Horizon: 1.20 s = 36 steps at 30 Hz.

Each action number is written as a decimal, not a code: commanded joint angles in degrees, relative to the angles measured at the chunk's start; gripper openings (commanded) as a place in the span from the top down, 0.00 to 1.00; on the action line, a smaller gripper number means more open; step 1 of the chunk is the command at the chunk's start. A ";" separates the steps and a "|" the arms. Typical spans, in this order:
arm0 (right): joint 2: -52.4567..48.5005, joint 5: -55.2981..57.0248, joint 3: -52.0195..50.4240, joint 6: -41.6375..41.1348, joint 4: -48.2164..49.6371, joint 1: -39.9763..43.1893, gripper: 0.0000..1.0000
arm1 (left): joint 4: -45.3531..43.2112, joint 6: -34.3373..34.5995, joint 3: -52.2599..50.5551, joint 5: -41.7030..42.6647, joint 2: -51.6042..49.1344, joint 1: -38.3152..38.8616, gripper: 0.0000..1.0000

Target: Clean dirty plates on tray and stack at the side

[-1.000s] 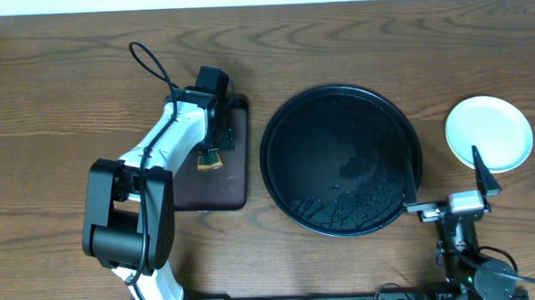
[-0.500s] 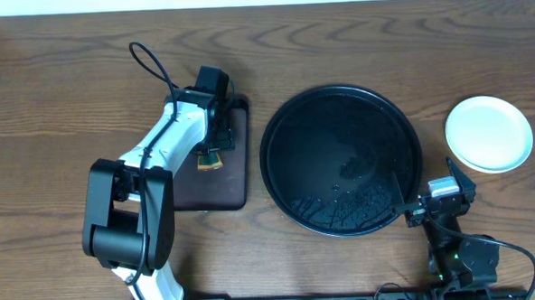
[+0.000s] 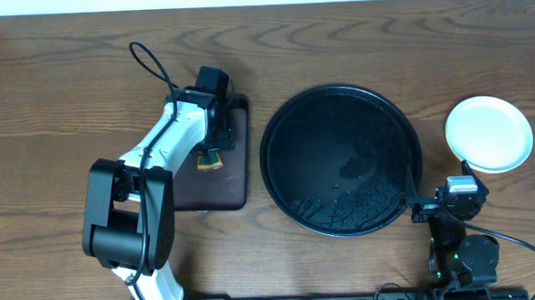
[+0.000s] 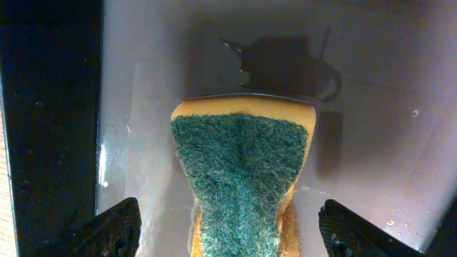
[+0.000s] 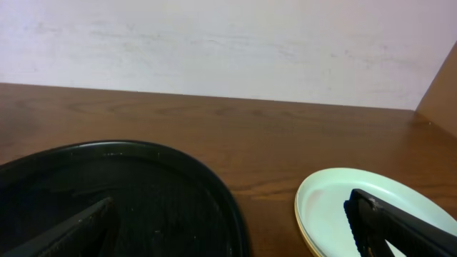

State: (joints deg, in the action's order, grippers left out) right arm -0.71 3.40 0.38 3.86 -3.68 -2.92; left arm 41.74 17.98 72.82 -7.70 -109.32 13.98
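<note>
The round black tray (image 3: 289,122) sits mid-table with nothing on it; its rim also shows in the right wrist view (image 5: 214,193). The plates (image 3: 488,133) are stacked on the table to its right, a mint-white one on top and a pale yellow rim beneath (image 5: 335,207). My right gripper (image 3: 458,196) is open and empty, between tray and stack (image 5: 228,232). My left gripper (image 4: 228,232) is open, its fingers on either side of a green-and-yellow sponge (image 4: 239,178) that lies on the brown rectangular tray (image 3: 237,183).
The left arm (image 3: 159,146) reaches over the brown tray, its cable looping behind. A pale wall runs along the table's far edge (image 5: 228,50).
My right gripper has moved down and turned, staying beside the plate stack. The left arm and sponge have not moved.
</note>
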 commanded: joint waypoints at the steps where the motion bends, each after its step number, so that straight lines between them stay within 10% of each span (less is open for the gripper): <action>1: 0.44 1.18 -0.09 -2.10 -0.15 0.35 0.01 | 0.13 -0.31 -0.07 -0.70 -0.09 -0.15 0.20; 36: 0.44 1.07 -0.07 -2.10 -0.15 0.15 0.01 | 0.15 -0.31 -0.11 -0.70 2.36 1.33 0.20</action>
State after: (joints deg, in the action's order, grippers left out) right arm -0.71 3.66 0.38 2.68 -3.68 -2.92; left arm 41.74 17.98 72.82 -7.70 -109.32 14.20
